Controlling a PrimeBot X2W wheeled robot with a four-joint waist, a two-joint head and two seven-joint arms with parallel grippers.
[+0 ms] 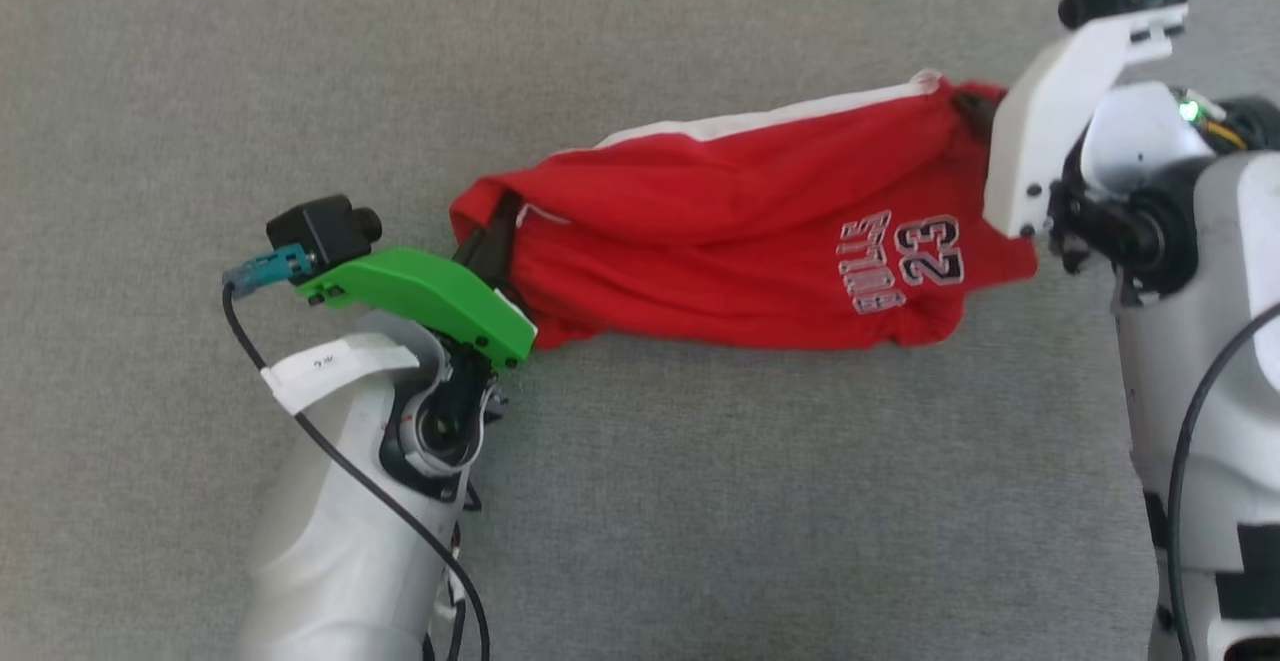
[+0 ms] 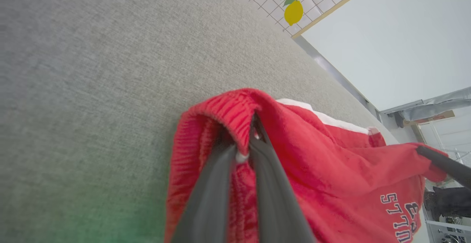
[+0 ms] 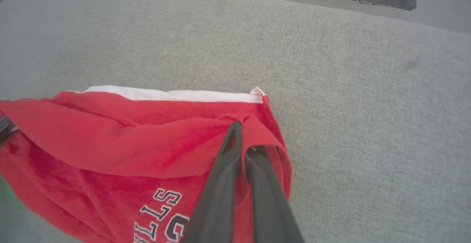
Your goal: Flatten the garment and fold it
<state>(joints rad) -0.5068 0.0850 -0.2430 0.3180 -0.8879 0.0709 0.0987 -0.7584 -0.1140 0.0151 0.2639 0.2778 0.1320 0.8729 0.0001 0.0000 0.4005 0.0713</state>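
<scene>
We hold the red basketball shorts stretched out between our two claws, over the grey cloth surface. Our left claw is squeezed tight on the ribbed left end. Our right claw is squeezed tight on the far right corner, beside the white stripe. The "23" print looks turned sideways, near the right end.

The head camera looks down from high up at the soft grey cloth table. The left wrist camera sits very close behind the left tool and looks across at the right tool. The right wrist camera looks back the other way. All three share the thin red shorts with white trim.
</scene>
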